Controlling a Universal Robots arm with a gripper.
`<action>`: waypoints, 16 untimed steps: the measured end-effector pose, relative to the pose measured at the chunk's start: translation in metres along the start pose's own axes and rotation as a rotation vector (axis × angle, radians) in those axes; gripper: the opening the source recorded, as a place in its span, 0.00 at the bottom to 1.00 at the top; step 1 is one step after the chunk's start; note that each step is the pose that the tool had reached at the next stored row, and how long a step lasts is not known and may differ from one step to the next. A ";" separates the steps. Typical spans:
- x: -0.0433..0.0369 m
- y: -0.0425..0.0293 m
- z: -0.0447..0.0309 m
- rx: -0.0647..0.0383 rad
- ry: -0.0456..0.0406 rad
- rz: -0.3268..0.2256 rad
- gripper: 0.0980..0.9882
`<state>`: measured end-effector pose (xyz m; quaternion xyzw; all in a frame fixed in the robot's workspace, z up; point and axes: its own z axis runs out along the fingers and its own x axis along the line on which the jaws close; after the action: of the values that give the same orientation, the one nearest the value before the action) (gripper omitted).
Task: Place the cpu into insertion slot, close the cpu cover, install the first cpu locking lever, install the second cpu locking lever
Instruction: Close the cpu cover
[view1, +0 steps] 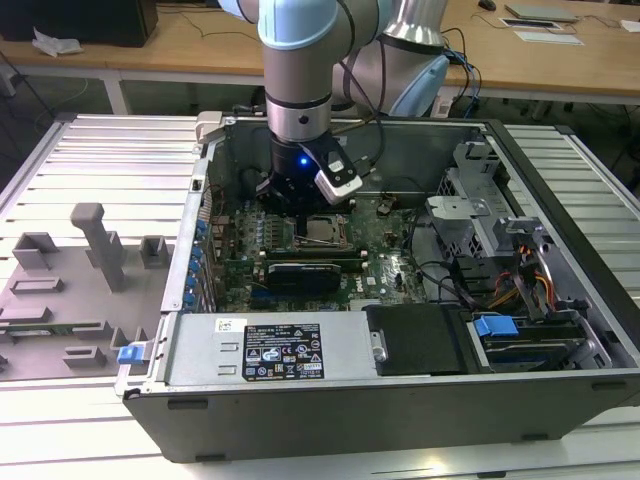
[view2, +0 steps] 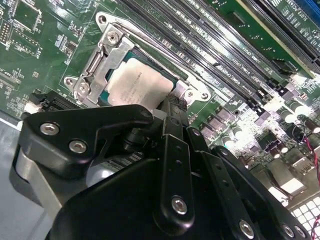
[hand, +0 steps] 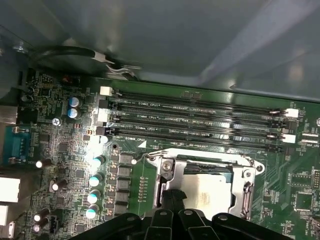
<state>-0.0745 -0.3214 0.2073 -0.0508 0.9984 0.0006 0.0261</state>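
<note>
- Gripper (hand: 172, 196): looks closed, pads together, nothing held. The tip is down at the socket edge. I can't confirm contact.
- The cpu (view2: 137, 85) is already in the insertion slot (view2: 196, 94), lying flat with its silver top showing.
- The cpu cover (view2: 100, 60) looks folded down, and its frame rings the cpu. The tip sits at one corner of that frame.
- Wire lever (hand: 200, 151): runs along the socket side nearest the memory slots (hand: 200, 120). I can't tell whether it is hooked.
- Exterior view as a clock face, centred on the socket:
  - the arm comes in from 12 o'clock
  - a long black card (view1: 305, 272) is at 6
  - the drive cage (view1: 480, 215) is at 3
  - grey fixture blocks (view1: 95, 245) are far out at 9, outside the case (view1: 400, 410)
- Risks from here, my read:
  - The tip is on a thin frame corner. Off-centre push → it skids onto the cpu top or the circuit board (hand: 65, 150) and scratches it or clips small parts.
  - One-corner load → the cover racks and the lever misses its hook.
  - If the cpu is not fully keyed in the slot, clamp force bends the contacts. Seating can't be verified under the frame.
  - A sprung lever can flick back if the tip slides off it.
  - The wrist sits deep in the case, so a sideways move could foul the wall or cables.
</note>
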 end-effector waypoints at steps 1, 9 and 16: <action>0.0000 0.0000 0.0000 0.000 0.0000 0.000 0.01; -0.0030 -0.0002 -0.0018 -0.004 -0.0008 0.000 0.01; -0.0033 -0.0003 -0.0070 -0.031 -0.0033 0.001 0.01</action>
<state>-0.0716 -0.3214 0.2144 -0.0504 0.9982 0.0160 0.0270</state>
